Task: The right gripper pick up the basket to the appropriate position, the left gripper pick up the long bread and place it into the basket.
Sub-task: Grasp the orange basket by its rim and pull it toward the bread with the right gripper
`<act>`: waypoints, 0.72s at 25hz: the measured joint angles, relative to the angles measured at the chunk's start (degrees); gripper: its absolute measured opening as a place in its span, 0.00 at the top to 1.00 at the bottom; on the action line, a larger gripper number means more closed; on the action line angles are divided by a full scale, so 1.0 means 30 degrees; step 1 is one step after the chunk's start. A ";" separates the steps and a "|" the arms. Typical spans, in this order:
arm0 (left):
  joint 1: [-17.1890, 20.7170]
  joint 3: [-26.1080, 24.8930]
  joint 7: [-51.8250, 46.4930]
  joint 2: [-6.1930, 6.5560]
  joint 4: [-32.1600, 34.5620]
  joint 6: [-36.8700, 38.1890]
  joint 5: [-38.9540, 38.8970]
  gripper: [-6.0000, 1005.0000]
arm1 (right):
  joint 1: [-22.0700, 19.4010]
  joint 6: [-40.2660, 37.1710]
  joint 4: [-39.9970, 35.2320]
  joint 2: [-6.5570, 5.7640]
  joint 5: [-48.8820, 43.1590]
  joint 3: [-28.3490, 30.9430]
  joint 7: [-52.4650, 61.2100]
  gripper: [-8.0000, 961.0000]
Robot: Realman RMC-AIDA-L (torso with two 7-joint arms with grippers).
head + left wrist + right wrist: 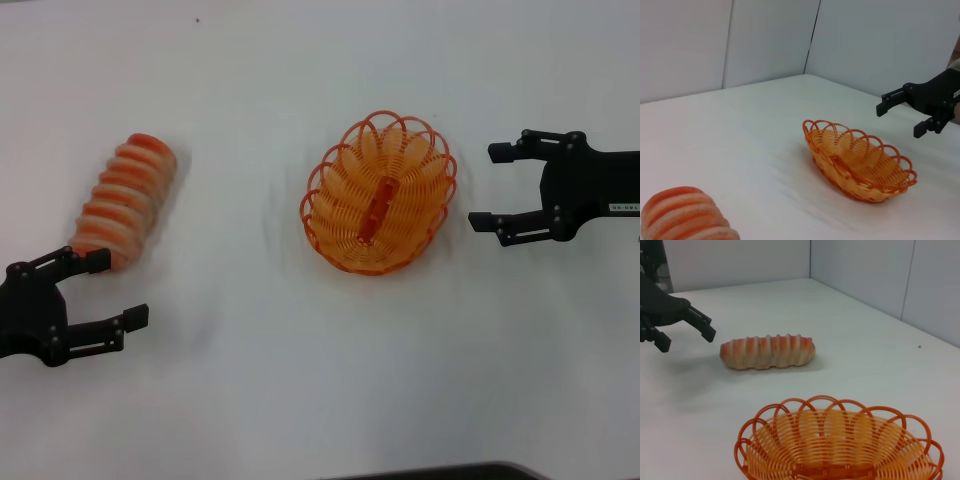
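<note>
The left gripper (100, 290) is held low at the table's (250, 400) left side, reaching in from the left edge of the head view. Its jaws are spread wide and nothing is gripped; the upper finger is seen just at the near end of the long bread (125, 198), though contact cannot be told. In the right wrist view the same gripper (682, 332) is seen beside the loaf's (767, 351) end, with a gap showing between them.

The right gripper (490, 187) is stretched in from the right, level with the basket (378, 193). Its jaws are likewise spread, and nothing is held between them. It is placed just beside the basket's right rim, apart from it; in the left wrist view it (905, 119) is seen hovering beyond the basket (860, 160).

The basket is set upright on the table near the centre, and nothing is contained in it. The long bread lies on the table well to the basket's left, angled diagonally.
</note>
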 joint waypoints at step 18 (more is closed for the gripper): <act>-0.0138 -0.0088 0.0020 -0.0097 0.0010 0.0087 -0.0098 0.09 | 0.3514 -0.0777 -0.1298 -0.0998 -0.1636 0.0834 1.5620 0.02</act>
